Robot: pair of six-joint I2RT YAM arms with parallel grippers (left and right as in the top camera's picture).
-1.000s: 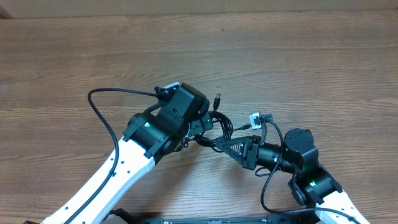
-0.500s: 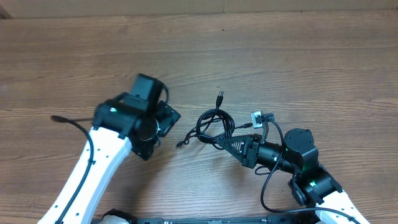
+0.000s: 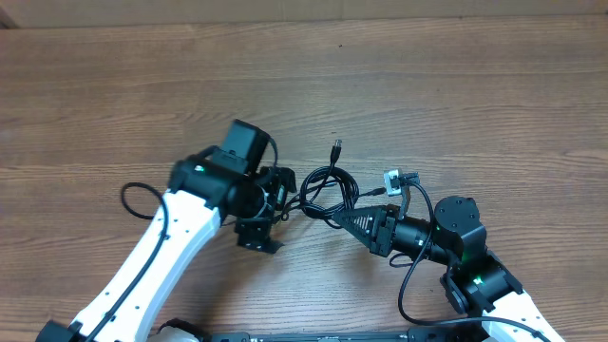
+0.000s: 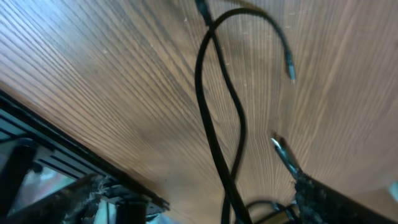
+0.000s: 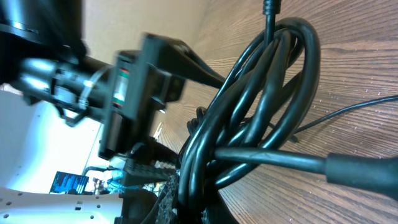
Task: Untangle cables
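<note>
**Cables** [image 3: 328,195]: black looped bundle held up at centre of the overhead frame above the wooden tabletop [image 3: 475,95], with one plug end [image 3: 334,147] pointing up-frame.
**Right pincer** [image 3: 339,219]: clenched on the bundle's lower right edge.
**Left pincer** [image 3: 277,204]: released, jaws spread, just left of the bundle.

Thin black cables [image 3: 330,171] hang in tangled, overlapping loops above the table [image 3: 456,85].

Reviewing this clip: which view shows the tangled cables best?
Overhead. It takes in the whole knot of cables, loops and loose ends alike. The right wrist view crops it to close loops; the left wrist view catches a few blurred strands.
</note>
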